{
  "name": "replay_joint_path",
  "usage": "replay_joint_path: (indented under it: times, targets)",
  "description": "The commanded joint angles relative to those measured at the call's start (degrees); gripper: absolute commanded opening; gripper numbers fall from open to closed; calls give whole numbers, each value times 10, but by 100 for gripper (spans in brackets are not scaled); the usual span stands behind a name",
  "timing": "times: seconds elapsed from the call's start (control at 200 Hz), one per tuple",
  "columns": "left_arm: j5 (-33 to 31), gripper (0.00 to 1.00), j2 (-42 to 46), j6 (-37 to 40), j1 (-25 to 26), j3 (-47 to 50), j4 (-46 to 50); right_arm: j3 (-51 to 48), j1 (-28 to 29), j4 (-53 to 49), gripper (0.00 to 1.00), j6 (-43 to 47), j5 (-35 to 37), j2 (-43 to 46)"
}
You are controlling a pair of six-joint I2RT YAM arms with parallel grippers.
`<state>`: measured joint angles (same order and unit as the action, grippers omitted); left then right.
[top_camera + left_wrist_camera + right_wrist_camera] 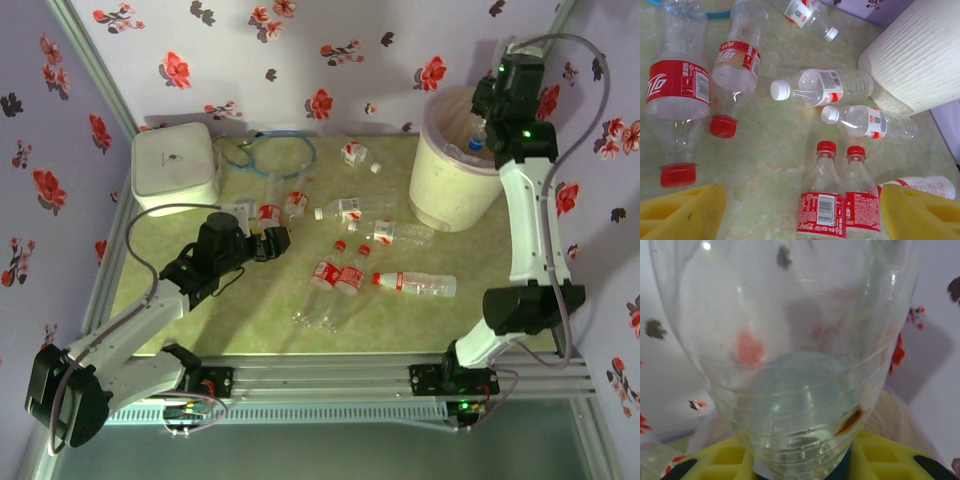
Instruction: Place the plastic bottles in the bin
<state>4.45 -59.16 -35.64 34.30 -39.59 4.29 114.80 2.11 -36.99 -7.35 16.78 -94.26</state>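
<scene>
Clear, mostly red-capped bottles lie scattered across the table's middle; another bottle hangs over the cream ribbed bin at the far right corner.

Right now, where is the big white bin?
In the top view, the bin stands at the table's far right corner by the flowered wall, with a white-capped bottle lying just left of it.

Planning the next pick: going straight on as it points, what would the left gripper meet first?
Probably the red-capped bottle pair just ahead, or the table before them; depth is unclear.
</scene>
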Motion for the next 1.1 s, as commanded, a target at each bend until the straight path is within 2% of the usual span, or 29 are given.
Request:
replay_joint_path:
  times: [0.0,0.21,0.74,1.095]
  targets:
    - [-13,81,9,6,-5,-16,21,25,-3,-44,35,16,19,-39]
    - [-16,82,22,8,-6,-12,40,61,-1,-143,37,8,-1,-114]
    - [-16,82,7,7,-8,-15,53,61,5,-238,37,-2,16,-246]
    - [-20,83,22,2,-8,0,59,111,-6,-302,37,5,-62,-358]
